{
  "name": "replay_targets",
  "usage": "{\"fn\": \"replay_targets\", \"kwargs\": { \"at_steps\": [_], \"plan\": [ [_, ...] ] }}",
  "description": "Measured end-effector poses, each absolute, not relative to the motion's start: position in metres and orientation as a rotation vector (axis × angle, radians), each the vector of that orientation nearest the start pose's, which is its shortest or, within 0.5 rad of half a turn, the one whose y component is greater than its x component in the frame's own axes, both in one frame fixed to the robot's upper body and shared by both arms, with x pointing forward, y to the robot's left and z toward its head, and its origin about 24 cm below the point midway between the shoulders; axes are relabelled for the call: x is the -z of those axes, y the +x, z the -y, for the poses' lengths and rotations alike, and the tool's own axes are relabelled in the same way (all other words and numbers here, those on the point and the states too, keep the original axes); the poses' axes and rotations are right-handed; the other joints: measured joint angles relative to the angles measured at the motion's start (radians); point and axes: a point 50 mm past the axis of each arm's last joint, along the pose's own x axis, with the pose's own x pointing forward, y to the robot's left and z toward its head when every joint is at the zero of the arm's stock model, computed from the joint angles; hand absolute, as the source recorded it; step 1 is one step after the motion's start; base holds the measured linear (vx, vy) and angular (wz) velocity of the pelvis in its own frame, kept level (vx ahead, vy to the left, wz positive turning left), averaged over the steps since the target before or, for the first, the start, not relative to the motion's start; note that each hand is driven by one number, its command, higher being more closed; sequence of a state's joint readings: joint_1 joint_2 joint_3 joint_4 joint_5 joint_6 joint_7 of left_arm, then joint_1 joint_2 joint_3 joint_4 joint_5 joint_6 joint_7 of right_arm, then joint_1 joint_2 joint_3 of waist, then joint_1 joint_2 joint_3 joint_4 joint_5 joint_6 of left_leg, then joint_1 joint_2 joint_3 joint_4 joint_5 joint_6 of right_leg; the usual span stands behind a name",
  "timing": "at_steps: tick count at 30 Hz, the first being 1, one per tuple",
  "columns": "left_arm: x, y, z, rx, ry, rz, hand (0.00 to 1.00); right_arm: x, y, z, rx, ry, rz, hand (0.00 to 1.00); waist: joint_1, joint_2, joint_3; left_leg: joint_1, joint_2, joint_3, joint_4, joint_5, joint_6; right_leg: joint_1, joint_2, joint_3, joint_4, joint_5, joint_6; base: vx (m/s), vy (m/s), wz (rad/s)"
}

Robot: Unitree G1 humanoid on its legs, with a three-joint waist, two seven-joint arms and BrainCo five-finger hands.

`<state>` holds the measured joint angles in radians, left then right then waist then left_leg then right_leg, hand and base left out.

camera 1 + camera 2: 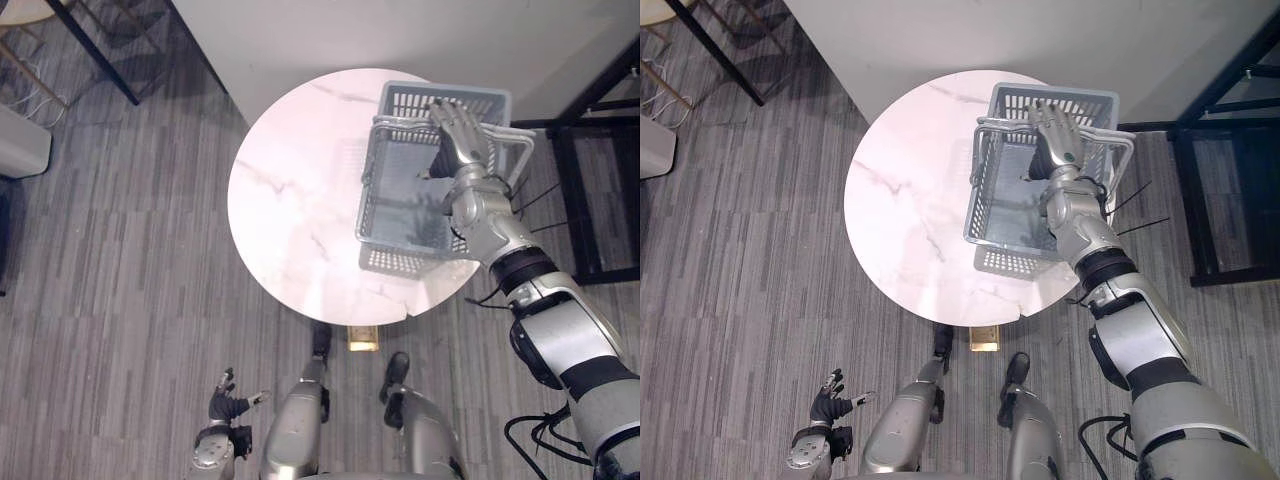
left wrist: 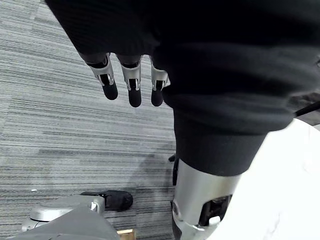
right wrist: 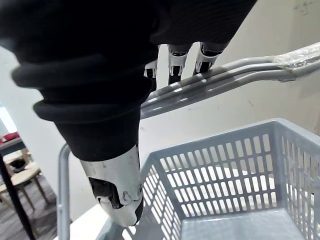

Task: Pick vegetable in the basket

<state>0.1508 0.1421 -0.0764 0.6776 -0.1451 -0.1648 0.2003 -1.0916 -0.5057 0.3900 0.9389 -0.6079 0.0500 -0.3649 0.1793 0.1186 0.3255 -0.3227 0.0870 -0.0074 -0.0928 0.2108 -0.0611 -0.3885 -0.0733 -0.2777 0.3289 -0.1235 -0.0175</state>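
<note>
One grey basket (image 1: 397,262) is at the far right edge of the round white table (image 1: 290,200) in the eye views, resting or just lifted, I cannot tell. The right hand (image 1: 462,135) lies on its two raised handles (image 1: 400,124), and the left hand (image 1: 228,405) hangs low over the grey floor (image 1: 120,280), past the table's near edge, fingers side by side. The left wrist view shows that hand's fingers (image 2: 132,87) straight, holding nothing, and the right wrist view shows the right hand's fingers (image 3: 175,57) stretched straight over both handles above the basket's holey wall.
</note>
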Motion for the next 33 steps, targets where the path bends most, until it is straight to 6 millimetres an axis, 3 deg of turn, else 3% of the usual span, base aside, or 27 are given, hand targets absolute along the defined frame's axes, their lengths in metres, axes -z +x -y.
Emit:
{"fn": "replay_targets", "kwargs": {
  "at_steps": [9, 12, 16, 19, 24, 27, 30, 33],
  "plan": [
    [0.114, 0.152, -0.198, -0.244, 0.085, -0.668, 0.00, -0.219, 0.408, 0.216, 0.328, -1.231, 0.266, 1.00, -0.011, 0.000, 0.000, 0.001, -0.002, -0.025, 0.000, 0.004, -0.005, -0.003, -0.007, -0.007, 0.034, -0.028, 0.000, 0.01, -0.015, 0.10],
    [0.115, 0.151, -0.198, -0.245, 0.089, -0.678, 0.00, -0.203, 0.398, 0.222, 0.315, -1.188, 0.265, 1.00, -0.031, -0.002, -0.001, 0.021, -0.004, -0.029, 0.000, 0.003, -0.005, 0.023, -0.004, 0.005, 0.022, -0.027, 0.002, 0.04, 0.005, 0.03],
    [0.116, 0.150, -0.199, -0.239, 0.105, -0.688, 0.00, -0.169, 0.372, 0.234, 0.311, -1.034, 0.248, 1.00, -0.062, -0.006, -0.003, 0.070, -0.003, -0.021, -0.001, -0.001, -0.009, 0.083, 0.008, 0.032, -0.036, 0.000, 0.012, 0.03, 0.020, -0.19],
    [0.114, 0.150, -0.200, -0.236, 0.114, -0.689, 0.00, -0.130, 0.341, 0.245, 0.318, -0.875, 0.179, 1.00, -0.097, -0.009, -0.006, 0.107, -0.003, -0.016, -0.001, -0.024, -0.008, 0.125, 0.019, 0.058, -0.083, 0.020, 0.023, 0.00, 0.033, -0.28],
    [0.108, 0.145, -0.212, -0.282, 0.105, -0.674, 0.00, -0.056, 0.272, 0.266, 0.394, -0.648, -0.040, 1.00, -0.167, -0.041, -0.071, 0.158, -0.018, 0.028, -0.001, -0.057, 0.010, 0.182, 0.016, 0.108, -0.146, 0.047, 0.051, 0.04, 0.059, -0.25],
    [0.103, 0.144, -0.220, -0.309, 0.090, -0.659, 0.00, -0.020, 0.233, 0.280, 0.463, -0.486, -0.193, 1.00, -0.182, -0.057, -0.115, 0.195, -0.023, 0.059, 0.000, -0.079, 0.015, 0.224, 0.016, 0.140, -0.193, 0.068, 0.059, 0.08, 0.058, -0.30],
    [0.100, 0.141, -0.227, -0.339, 0.063, -0.647, 0.00, 0.009, 0.202, 0.277, 0.465, -0.299, -0.314, 1.00, -0.215, -0.069, -0.147, 0.226, -0.025, 0.081, 0.000, -0.093, 0.018, 0.256, 0.016, 0.159, -0.218, 0.076, 0.063, 0.05, 0.032, -0.20],
    [0.098, 0.142, -0.228, -0.339, 0.048, -0.640, 0.00, 0.026, 0.181, 0.266, 0.441, -0.164, -0.365, 1.00, -0.224, -0.068, -0.168, 0.265, -0.025, 0.113, 0.000, -0.109, 0.017, 0.283, 0.018, 0.193, -0.229, 0.080, 0.066, 0.03, 0.019, -0.35]
  ]
}}
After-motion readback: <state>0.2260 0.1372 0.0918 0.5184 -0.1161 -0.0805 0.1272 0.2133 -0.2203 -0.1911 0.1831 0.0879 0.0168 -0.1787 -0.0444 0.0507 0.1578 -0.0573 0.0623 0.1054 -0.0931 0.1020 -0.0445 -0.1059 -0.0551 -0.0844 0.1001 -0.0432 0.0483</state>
